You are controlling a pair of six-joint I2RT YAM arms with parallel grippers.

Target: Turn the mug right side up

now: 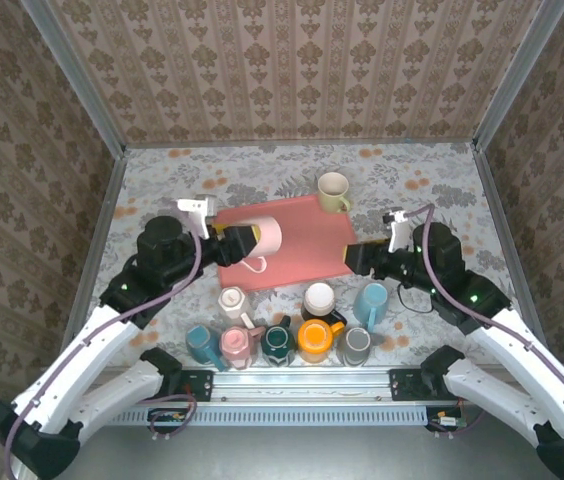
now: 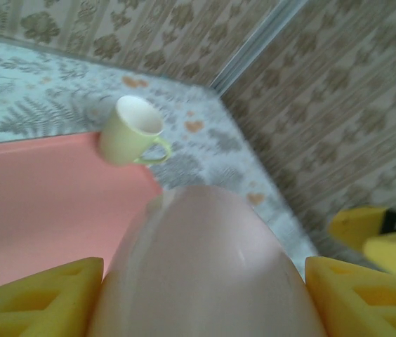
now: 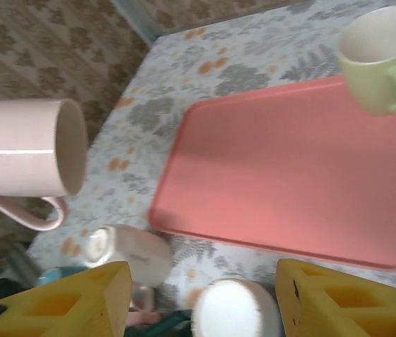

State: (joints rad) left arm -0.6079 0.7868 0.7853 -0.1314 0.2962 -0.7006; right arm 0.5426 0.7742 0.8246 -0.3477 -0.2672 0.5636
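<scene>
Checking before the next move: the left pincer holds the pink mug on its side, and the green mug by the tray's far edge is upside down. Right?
No: the green mug stands right side up, mouth open to the top external view. The left pincer does hold the pink mug on its side.

1. The pink mug [image 1: 265,236] looks like glazed ceramic, smooth and glossy.
2. The tray [image 1: 307,245] is smooth, matt and plastic-looking.
3. The pale green mug [image 1: 333,191] has a soft glaze.
4. The yellow fingers [image 3: 71,302] look like matt moulded plastic.
5. The table cover [image 1: 432,180] is a matt floral print.
</scene>
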